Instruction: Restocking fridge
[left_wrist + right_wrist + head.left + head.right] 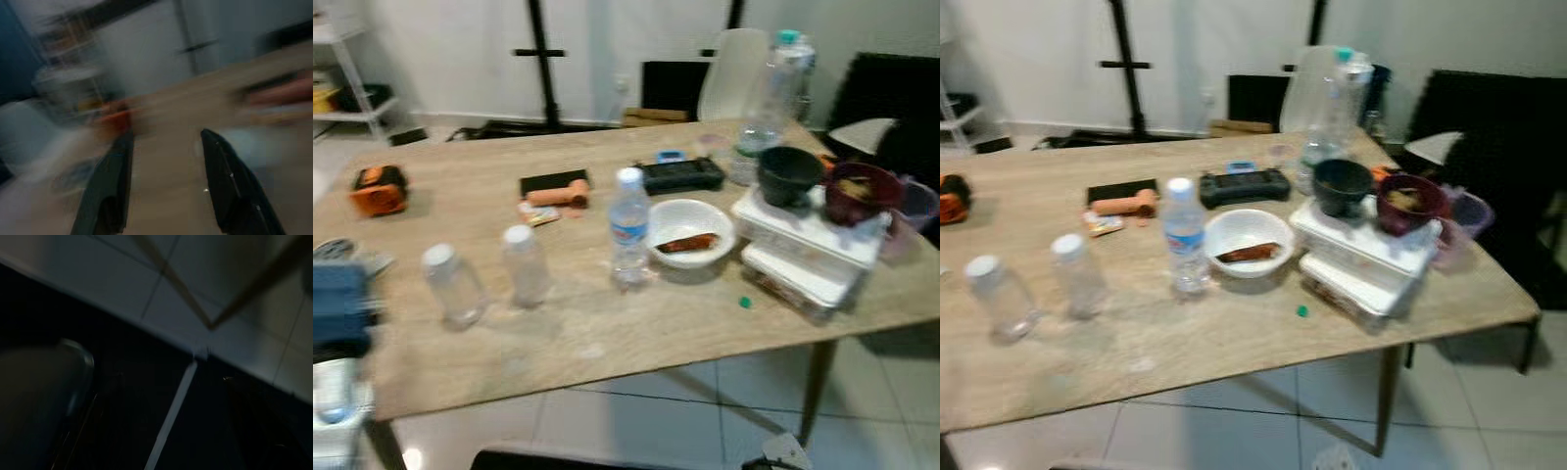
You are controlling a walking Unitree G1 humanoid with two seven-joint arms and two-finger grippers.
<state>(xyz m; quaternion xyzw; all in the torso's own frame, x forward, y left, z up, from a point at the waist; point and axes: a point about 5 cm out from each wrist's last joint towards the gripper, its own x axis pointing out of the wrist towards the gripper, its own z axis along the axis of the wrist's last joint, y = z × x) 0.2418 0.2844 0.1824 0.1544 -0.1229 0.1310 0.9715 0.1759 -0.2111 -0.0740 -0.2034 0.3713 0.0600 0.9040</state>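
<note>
Wooden bench (558, 362) w/ three water bottles near its front edge: two clear ones (450, 284) (525, 264) toward the left corner, one labelled bottle (628, 230) mid-bench beside a white bowl (690, 233). Left gripper (164, 147) is open, empty, over the left end; blurred. Right gripper (161, 406) hangs low over floor tiles, fingers too dark to tell. Best approach: steady first, then take nearest clear bottle at mid-body, upright.

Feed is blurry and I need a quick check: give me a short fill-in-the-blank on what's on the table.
1. The labelled water bottle stands just left of the white ____.
2. The number of clear unlabelled bottles standing near the front edge is ____.
3. The dark green bowl sits on a stack of white ____.

Missing: bowl; two; containers
</note>
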